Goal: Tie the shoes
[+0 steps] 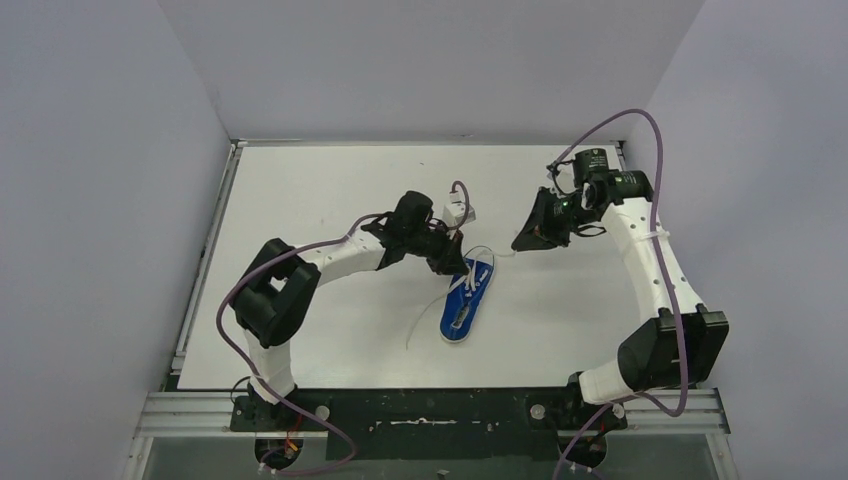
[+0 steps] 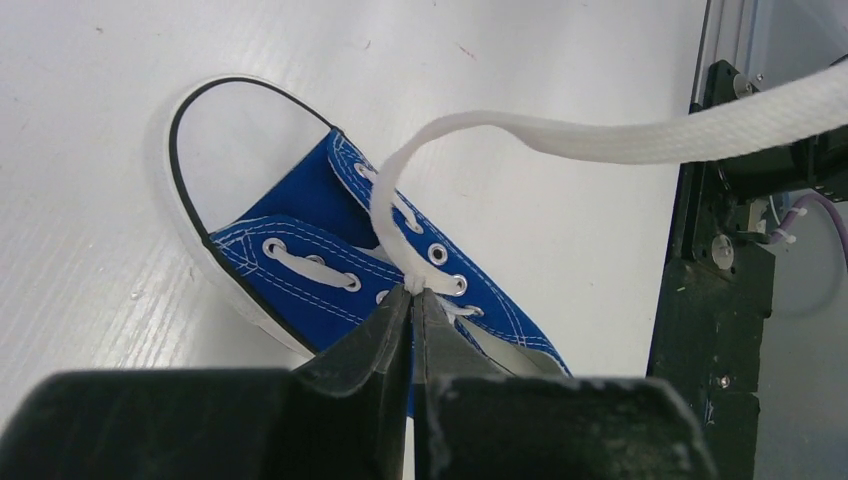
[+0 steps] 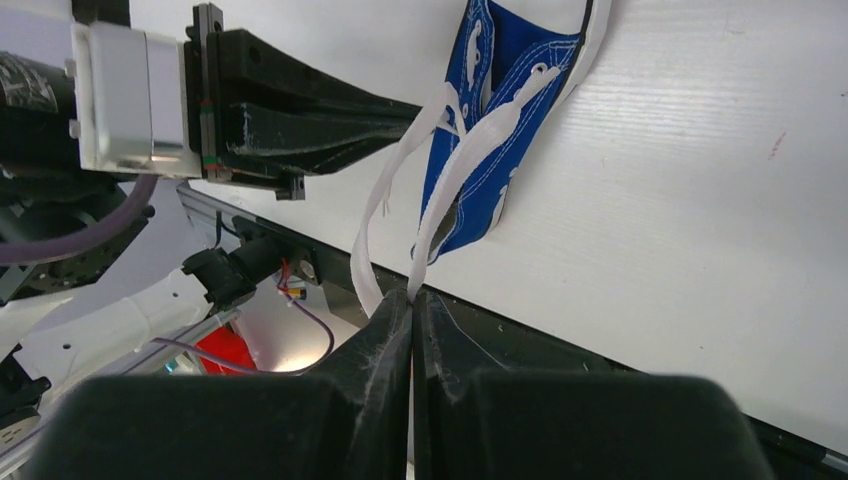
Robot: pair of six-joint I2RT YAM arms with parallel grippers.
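At tabletop (image 1: pixel 330 180) centre: shoe (image 1: pixel 466 305) on its sole, between the two arms; one lace end (image 1: pixel 422 318) trails loose beside it.
Left fingers (image 2: pixel 385 340): pressed together on the lace (image 2: pixel 395 215) right at the top eyelets, down against the shoe.
Right fingers (image 3: pixel 385 345): pinched on lace further out, raised off the tabletop and apart from the shoe.
Lace between: a strand arcs through the air toward the right side. Whether both hold the same strand, I cannot tell for certain.
Step, by my judgement: drawing out or forming a loop.
Doing it well: use the left pinch as a low anchor so the shoe neither lifts nor skids. Sweep the right side in a slow arc under light tension, no yank. Watch that the loose end does not snag.
Left arm (image 1: pixel 330 255): reaches in from the left, wrist pitched down at the shoe.
Right arm (image 1: pixel 655 260): elbow folded, wrist high near the far right corner, pointing back toward the shoe.
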